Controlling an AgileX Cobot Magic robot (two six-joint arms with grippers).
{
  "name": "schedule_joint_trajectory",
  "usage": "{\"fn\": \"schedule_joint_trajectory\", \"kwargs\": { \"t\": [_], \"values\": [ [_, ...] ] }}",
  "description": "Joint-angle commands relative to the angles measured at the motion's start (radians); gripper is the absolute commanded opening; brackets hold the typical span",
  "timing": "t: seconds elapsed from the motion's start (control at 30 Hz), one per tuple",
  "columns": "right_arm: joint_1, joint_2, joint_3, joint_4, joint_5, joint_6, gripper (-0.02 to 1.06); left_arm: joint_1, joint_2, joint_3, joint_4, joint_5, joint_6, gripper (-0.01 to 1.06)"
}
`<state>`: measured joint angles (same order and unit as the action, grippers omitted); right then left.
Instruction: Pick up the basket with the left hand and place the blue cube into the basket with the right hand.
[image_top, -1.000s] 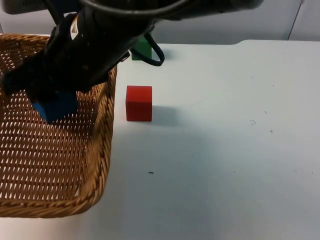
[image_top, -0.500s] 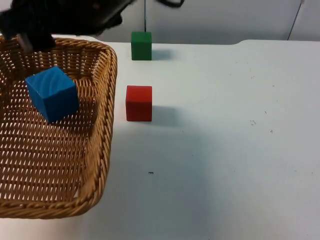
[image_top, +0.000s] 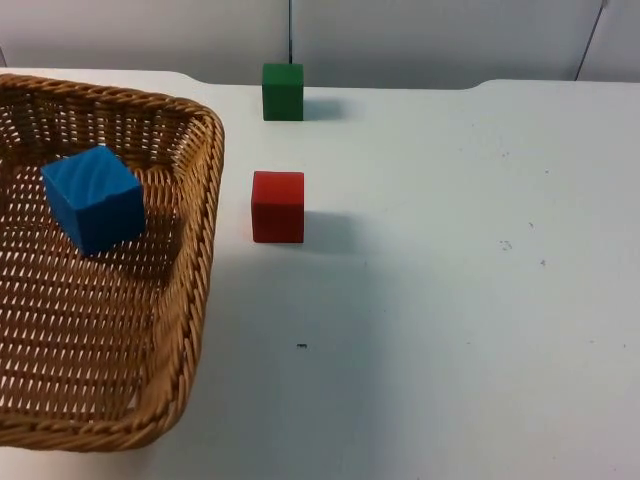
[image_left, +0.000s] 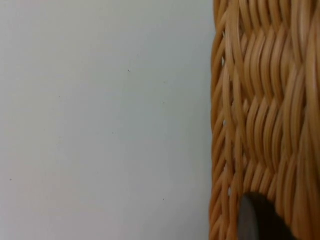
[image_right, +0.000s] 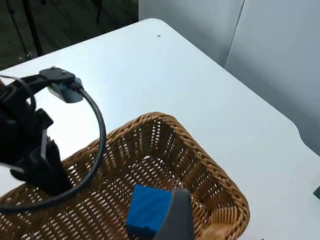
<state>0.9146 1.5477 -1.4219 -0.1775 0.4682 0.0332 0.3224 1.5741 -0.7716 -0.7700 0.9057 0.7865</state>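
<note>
One blue cube (image_top: 93, 198) sits in the basket (image_top: 190, 300); the left claw (image_left: 255, 220) grips its rim and should hold level, the right claw is empty, how far open I cannot tell.

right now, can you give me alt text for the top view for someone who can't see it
A blue cube sits inside a woven basket at the left of a white table. A red cube stands on the table just right of the basket, and a green cube stands farther back near the grey wall.

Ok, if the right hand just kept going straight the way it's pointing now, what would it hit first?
Probably the white table beyond the basket: the right wrist view shows the blue cube low, below the hand's line. Depth is hard to judge, so the wicker beside it is possible.
</note>
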Motion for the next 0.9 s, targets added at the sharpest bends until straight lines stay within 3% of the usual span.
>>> {"fn": "schedule_joint_trajectory", "kwargs": {
  "t": [0.0,0.13,0.37,0.63,0.87],
  "values": [
    [0.005,-0.074,0.084,-0.009,-0.048,-0.007,0.70,-0.005,-0.002,-0.006,-0.028,0.004,-0.001,0.00],
    [0.005,-0.335,0.396,-0.002,-0.190,0.014,0.70,-0.005,0.011,-0.006,-0.012,-0.022,-0.001,0.00],
    [0.005,-0.611,0.646,-0.005,-0.231,0.024,0.70,-0.005,0.069,-0.006,-0.003,-0.036,-0.001,0.00],
    [0.005,-0.856,0.799,-0.005,-0.201,0.022,0.70,-0.005,0.154,-0.008,0.005,-0.114,-0.001,0.00],
    [0.005,-0.943,0.840,-0.005,-0.138,0.039,0.70,-0.005,0.185,-0.033,0.024,-0.139,-0.001,0.00]
  ]
}}
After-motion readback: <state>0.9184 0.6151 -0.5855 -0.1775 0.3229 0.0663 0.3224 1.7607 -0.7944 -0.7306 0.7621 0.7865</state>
